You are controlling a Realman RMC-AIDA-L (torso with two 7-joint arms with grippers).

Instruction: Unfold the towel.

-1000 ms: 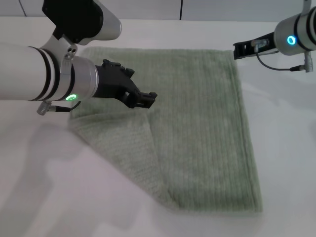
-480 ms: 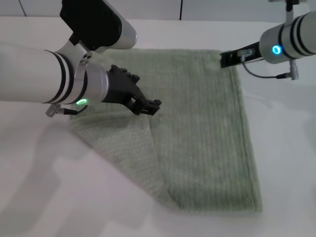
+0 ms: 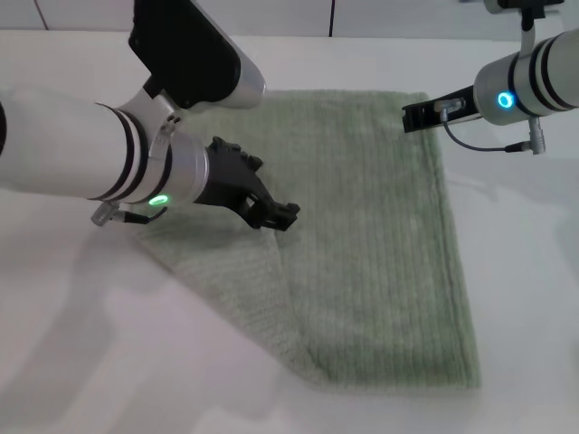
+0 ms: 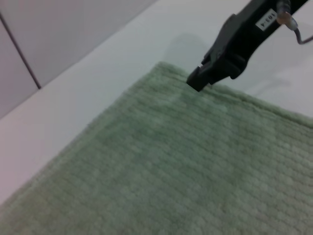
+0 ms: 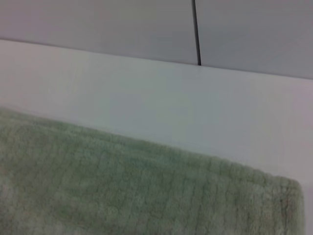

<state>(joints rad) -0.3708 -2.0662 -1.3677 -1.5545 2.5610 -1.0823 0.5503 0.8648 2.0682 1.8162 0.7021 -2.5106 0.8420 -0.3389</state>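
Note:
The pale green towel [image 3: 380, 244] lies flat on the white table [image 3: 525, 298]. Its left front part is folded over into a triangular flap [image 3: 231, 271] with a paler underside. My left gripper [image 3: 282, 215] hovers low over the towel, just beyond the far end of the flap's crease. My right gripper [image 3: 412, 117] is shut and empty, with its tip at the towel's far right corner. It also shows in the left wrist view [image 4: 198, 81], tip on the towel's right hem [image 4: 254, 100]. The right wrist view shows the towel's far hem [image 5: 161, 152], the table and the wall.
The white table surrounds the towel on all sides. A grey panelled wall [image 3: 407, 16] rises behind the table's far edge. My bulky left forearm [image 3: 81, 158] hangs over the towel's left side.
My left gripper has moved right and nearer along the crease over the towel. My right gripper has moved left and slightly nearer, onto the far right corner. The towel has not shifted.

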